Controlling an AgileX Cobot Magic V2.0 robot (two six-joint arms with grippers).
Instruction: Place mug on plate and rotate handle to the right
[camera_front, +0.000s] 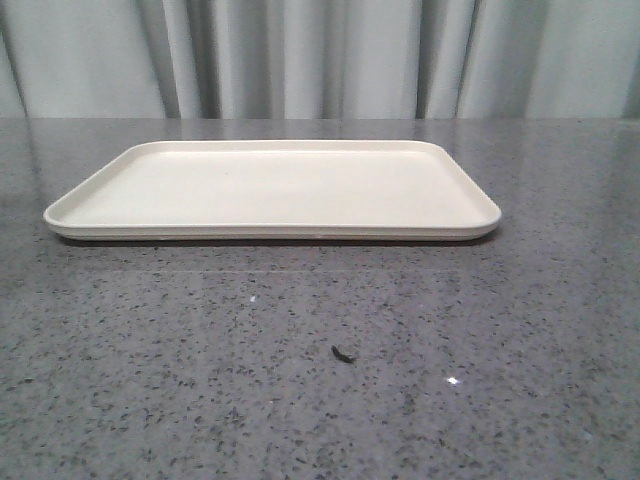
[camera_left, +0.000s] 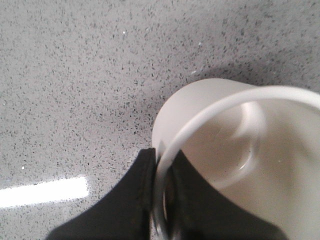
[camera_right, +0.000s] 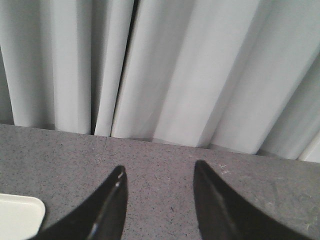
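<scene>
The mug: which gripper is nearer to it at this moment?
Left. The left gripper is clamped on the rim of the mug. The right gripper is open over bare table facing the curtain, with no mug in its view.

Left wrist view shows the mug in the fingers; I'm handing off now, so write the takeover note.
Left gripper: shut on the mug, fingers pinching its rim; mug outside the front view.
Right gripper: open, empty, facing the curtain.
Plate: bare on the table, nothing on it.
Done: mug gripped.
Left: set the mug on the plate, then turn its handle right; handle not visible now.
</scene>
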